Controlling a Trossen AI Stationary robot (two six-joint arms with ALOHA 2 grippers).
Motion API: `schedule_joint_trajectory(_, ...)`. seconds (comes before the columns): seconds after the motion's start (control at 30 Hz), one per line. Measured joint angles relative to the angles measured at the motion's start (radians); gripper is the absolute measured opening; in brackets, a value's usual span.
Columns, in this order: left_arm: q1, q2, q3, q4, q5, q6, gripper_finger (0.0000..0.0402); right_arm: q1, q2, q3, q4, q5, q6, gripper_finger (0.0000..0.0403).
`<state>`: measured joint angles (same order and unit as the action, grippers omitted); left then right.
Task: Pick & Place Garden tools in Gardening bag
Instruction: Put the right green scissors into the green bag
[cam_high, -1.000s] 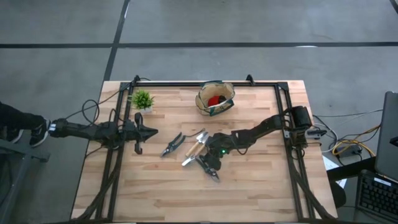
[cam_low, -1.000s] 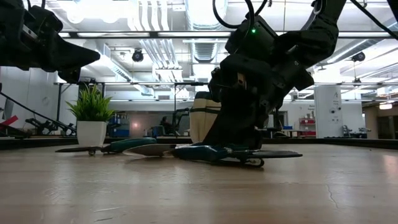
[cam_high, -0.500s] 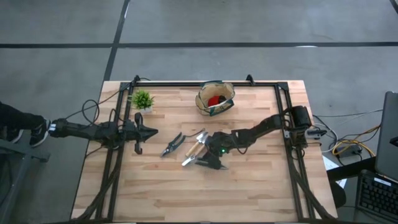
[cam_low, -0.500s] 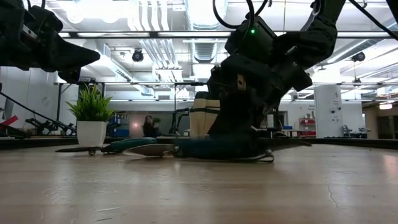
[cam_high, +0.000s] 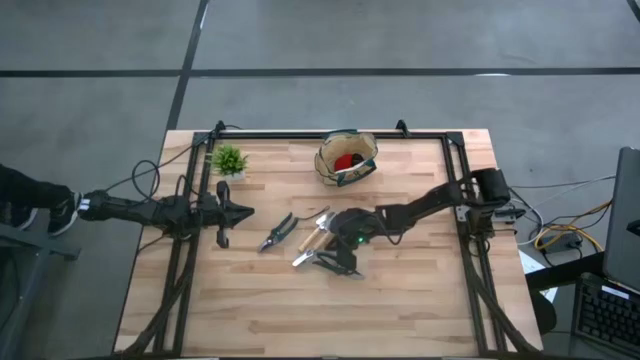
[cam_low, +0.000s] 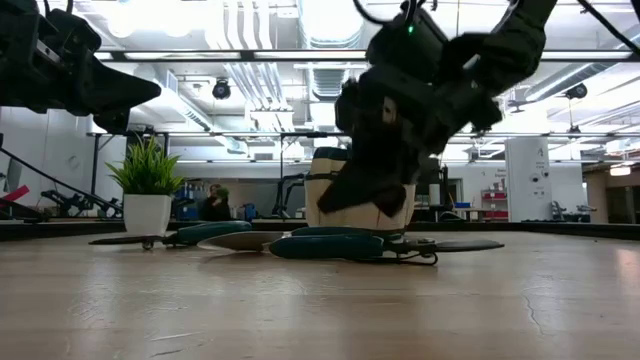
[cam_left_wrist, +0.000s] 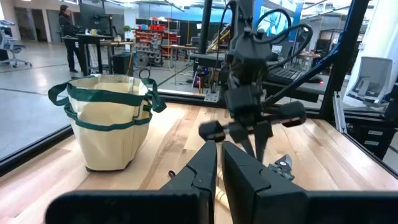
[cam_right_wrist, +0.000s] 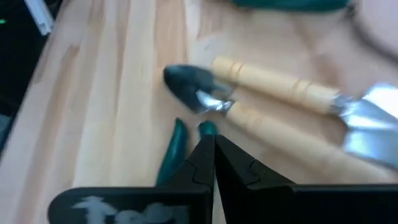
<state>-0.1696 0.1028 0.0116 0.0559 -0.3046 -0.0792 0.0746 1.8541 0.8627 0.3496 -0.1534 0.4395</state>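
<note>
Here the garden tools are lying in a loose cluster near the middle of the table (cam_high: 420, 300). A pruner with dark teal handles (cam_high: 340, 265) is resting flat on the wood directly beneath the right gripper (cam_high: 338, 257). That gripper's two dark fingers (cam_right_wrist: 214, 163) are pressed together with no gap showing between them; the pruner's teal handle ends (cam_right_wrist: 176, 142) are poking out just beside the fingertips, and whether the pruner is actually pinched cannot be told. Just beside it, two wooden-handled tools (cam_high: 312, 240) are lying side by side at a slant, pale handles touching, metal heads (cam_right_wrist: 367, 121) pointing opposite ways. A second pruner (cam_high: 277, 231) is lying a little farther toward the left arm, apart from the wooden handles.

The gardening bag (cam_high: 346, 158) is standing upright near the far edge of the table, tan with dark green trim and loop handles (cam_left_wrist: 143, 102), mouth open, with a red piece (cam_high: 346, 160) showing inside. A small green potted plant (cam_high: 229, 160) is standing near the far left corner, well apart from the tools.

The left gripper (cam_high: 238, 212) is hovering above the table's left side, fingers (cam_left_wrist: 205, 163) closed against each other and holding nothing. In the low view the right arm is looming over the teal pruner (cam_low: 330, 245), hiding part of the bag (cam_low: 325, 190) behind it.
</note>
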Motion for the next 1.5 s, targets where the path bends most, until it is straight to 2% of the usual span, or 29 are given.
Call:
schedule_joint_trajectory(0.17, 0.000, 0.000, 0.000, 0.000, 0.000, 0.000, 0.0030, 0.011, -0.091, -0.001, -0.143, 0.065, -0.035, 0.0008)
schedule_joint_trajectory(0.33, 0.000, 0.000, 0.000, 0.001, 0.000, 0.000, 0.0030, 0.021, -0.149, -0.001, -0.201, -0.005, -0.024, 0.0008)
schedule_joint_trajectory(0.53, 0.000, 0.001, 0.000, 0.002, 0.000, 0.000, 0.0030, 0.080, -0.137, 0.058, -0.196, -0.039, -0.033, 0.0019)
schedule_joint_trajectory(0.7, 0.000, 0.002, 0.000, 0.002, 0.000, 0.000, 0.0030, 0.140, -0.087, 0.163, -0.314, 0.018, -0.104, 0.0070)
schedule_joint_trajectory(0.9, 0.000, 0.005, 0.000, 0.003, 0.000, 0.000, 0.0030, 0.165, 0.020, 0.326, -0.487, 0.134, -0.131, 0.0145)
schedule_joint_trajectory(1.07, 0.000, 0.010, 0.000, 0.003, 0.000, 0.000, 0.0030, 0.165, 0.130, 0.456, -0.628, 0.138, -0.128, 0.0188)
schedule_joint_trajectory(1.27, 0.000, 0.016, 0.000, 0.003, 0.000, 0.000, 0.0030, 0.167, 0.234, 0.566, -0.732, 0.139, -0.132, 0.0196)
schedule_joint_trajectory(1.5, 0.000, 0.022, 0.000, 0.003, 0.000, 0.000, 0.0030, 0.171, 0.286, 0.593, -0.773, 0.180, -0.130, 0.0181)
